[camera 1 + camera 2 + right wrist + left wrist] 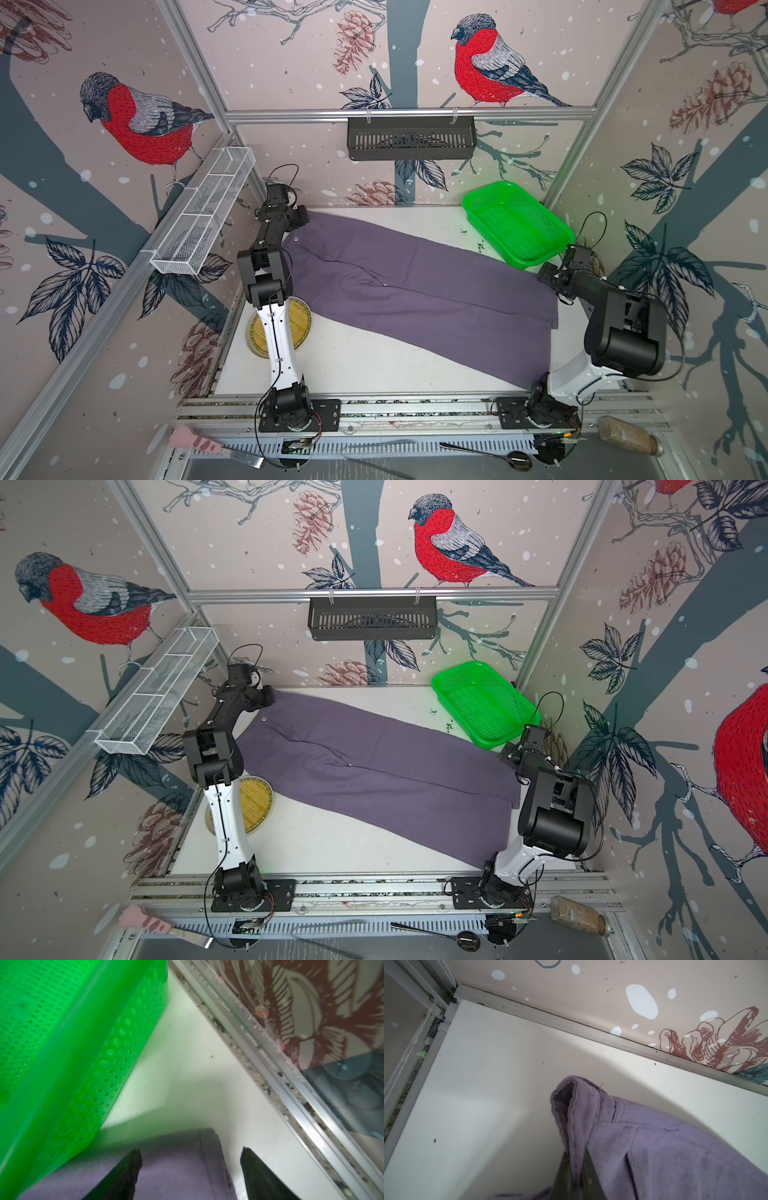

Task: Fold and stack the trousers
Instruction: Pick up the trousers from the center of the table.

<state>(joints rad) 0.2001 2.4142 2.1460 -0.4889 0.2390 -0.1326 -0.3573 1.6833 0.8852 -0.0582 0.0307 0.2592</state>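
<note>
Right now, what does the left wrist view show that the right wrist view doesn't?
Left wrist only: the left gripper shut on the trousers at a waistband corner, near the pinecone-print wall. Right wrist only: the right gripper open, straddling a leg hem, beside the green perforated basket. Both: purple cloth lying on the white table.

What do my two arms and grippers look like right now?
Both alike: left arm and right arm have a white lower link, boxy black joints and upper parts, thin black cables looping outside. Left gripper and right gripper have dark, tapered fingers.
</note>
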